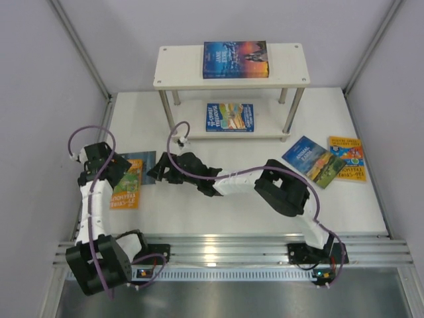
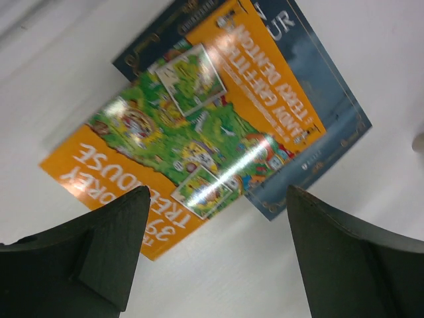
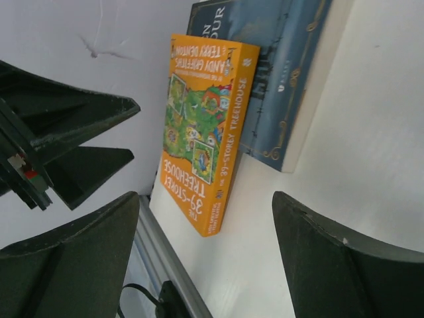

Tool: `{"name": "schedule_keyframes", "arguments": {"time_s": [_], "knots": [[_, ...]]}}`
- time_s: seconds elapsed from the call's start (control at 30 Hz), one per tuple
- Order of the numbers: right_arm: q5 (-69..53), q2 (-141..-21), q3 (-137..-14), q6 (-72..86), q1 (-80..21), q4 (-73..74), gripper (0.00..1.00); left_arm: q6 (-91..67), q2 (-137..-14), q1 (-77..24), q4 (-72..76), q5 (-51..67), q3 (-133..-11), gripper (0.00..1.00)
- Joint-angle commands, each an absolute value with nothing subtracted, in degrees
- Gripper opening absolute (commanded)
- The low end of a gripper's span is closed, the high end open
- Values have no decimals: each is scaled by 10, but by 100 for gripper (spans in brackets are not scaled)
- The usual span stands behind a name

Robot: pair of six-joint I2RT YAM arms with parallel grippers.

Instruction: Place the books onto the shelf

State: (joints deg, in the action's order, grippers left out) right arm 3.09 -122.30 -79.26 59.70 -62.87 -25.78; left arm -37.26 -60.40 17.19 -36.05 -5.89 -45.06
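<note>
On the shelf [image 1: 291, 66], top board: one blue-and-sunset book [image 1: 235, 59], lying flat. Lower board: second book [image 1: 230, 117], blue and yellow cover, also flat. Four books not yet shelved, all on the table [image 1: 199, 218].

Left front of table: orange Treehouse book [image 2: 199, 132] lies askew on top of a dark blue book [image 2: 331, 99]. It covers part of it; the blue one sticks out on the far side.

Right side, near the shelf's right legs: blue-green book [image 1: 314, 161] and orange-yellow book [image 1: 348, 159], side by side. Edges touching or slightly overlapping, can't tell which.

Left gripper [image 2: 218, 195] hovers directly over the orange book. Jaws apart, nothing between them. The tips don't touch the cover.

Right arm reaches across the table to the left. Right gripper [image 3: 205, 202] sits low, just beside the same two-book stack, seeing it edge-on. Jaws apart, empty too. Left gripper's fingers [image 3: 66, 112] show in the right wrist view, just left of the orange book.
</note>
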Motion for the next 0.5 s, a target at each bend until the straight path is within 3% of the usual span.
{"name": "schedule_keyframes", "arguments": {"time_s": [0.0, 0.27, 0.47], "knots": [[13, -1260, -860, 601, -649, -282, 80, -321, -595, 198, -321, -140, -487, 89], [16, -1367, -936, 638, -676, -277, 77, -293, -677, 280, -283, -166, -457, 83], [22, -1426, -990, 630, -686, -262, 73, -327, -770, 361, -271, -85, -450, 65]]}}
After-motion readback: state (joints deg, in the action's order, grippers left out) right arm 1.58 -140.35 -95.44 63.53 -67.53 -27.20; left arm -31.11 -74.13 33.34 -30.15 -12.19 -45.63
